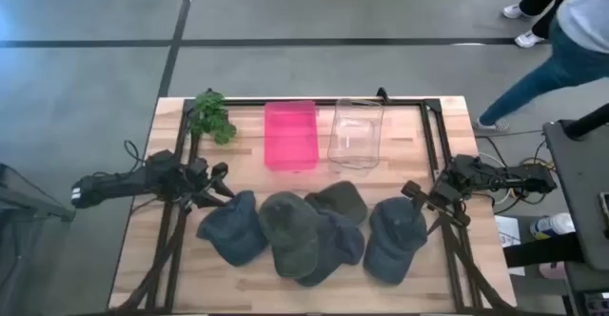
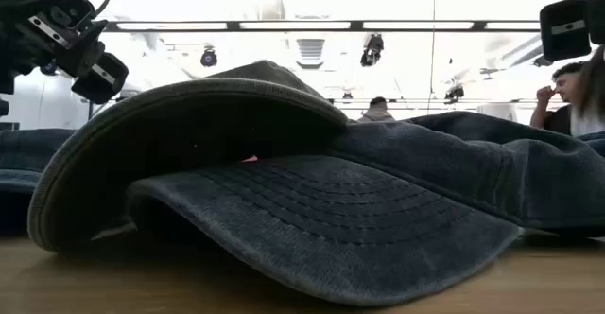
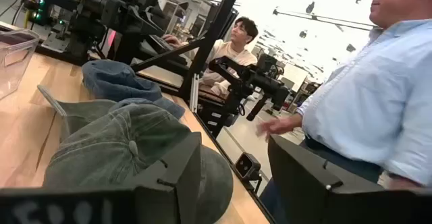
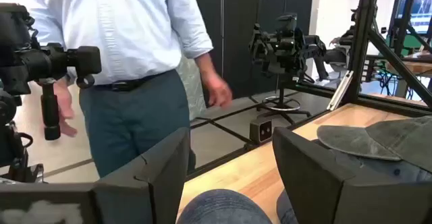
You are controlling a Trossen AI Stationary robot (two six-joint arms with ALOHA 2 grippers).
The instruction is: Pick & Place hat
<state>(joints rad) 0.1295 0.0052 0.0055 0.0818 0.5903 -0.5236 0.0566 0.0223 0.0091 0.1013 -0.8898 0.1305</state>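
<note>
A dark denim hat [image 2: 284,200] fills the low view, one of five hats bunched on the wooden table [image 1: 143,259]. Each arm should descend squarely over a crown before pinching. The left gripper [image 1: 217,185] is raised beside the leftmost hat [image 1: 233,226], jaws wide and empty. The right gripper [image 1: 419,196] waits near the rightmost hat [image 1: 395,235], also parted and empty.

1. Five dark caps [image 1: 314,232] lay clustered along the wooden table's [image 1: 419,287] near half.
2. A pink bin [image 1: 291,135] stood beside a clear bin [image 1: 356,133].
3. The left gripper [image 1: 223,185] and right gripper [image 1: 415,196] flanked the caps.
</note>
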